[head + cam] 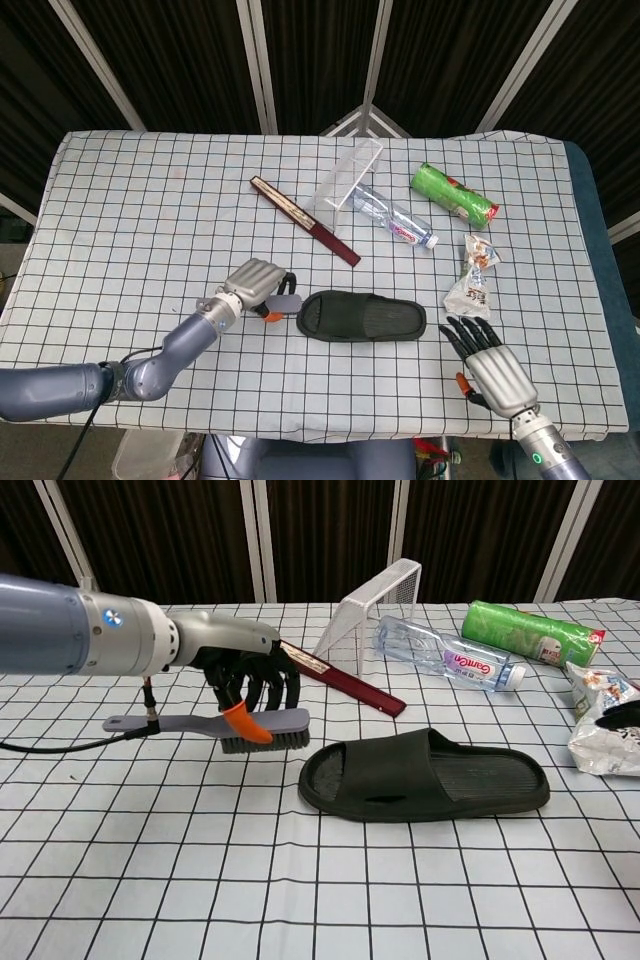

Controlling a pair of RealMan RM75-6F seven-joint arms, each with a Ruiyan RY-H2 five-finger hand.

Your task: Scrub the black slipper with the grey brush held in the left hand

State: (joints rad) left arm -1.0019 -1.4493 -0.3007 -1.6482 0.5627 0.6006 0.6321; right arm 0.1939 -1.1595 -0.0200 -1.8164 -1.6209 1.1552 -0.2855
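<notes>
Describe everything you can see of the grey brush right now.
The grey brush is a flat, plastic-looking paddle with a long handle pointing left and dark bristles facing down under its head. The left robot hand grips it from above, holding it roughly level above the table, just left of the black slipper's end, not touching it.

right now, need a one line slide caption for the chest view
Left hand holds the grey plastic brush raised beside the black rubber slipper on the checked tablecloth.

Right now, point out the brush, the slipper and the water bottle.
brush (pixel 265 720), chest view, grey head above the bristles
slipper (pixel 480 777), chest view, ribbed footbed
water bottle (pixel 448 660), chest view, label
</notes>
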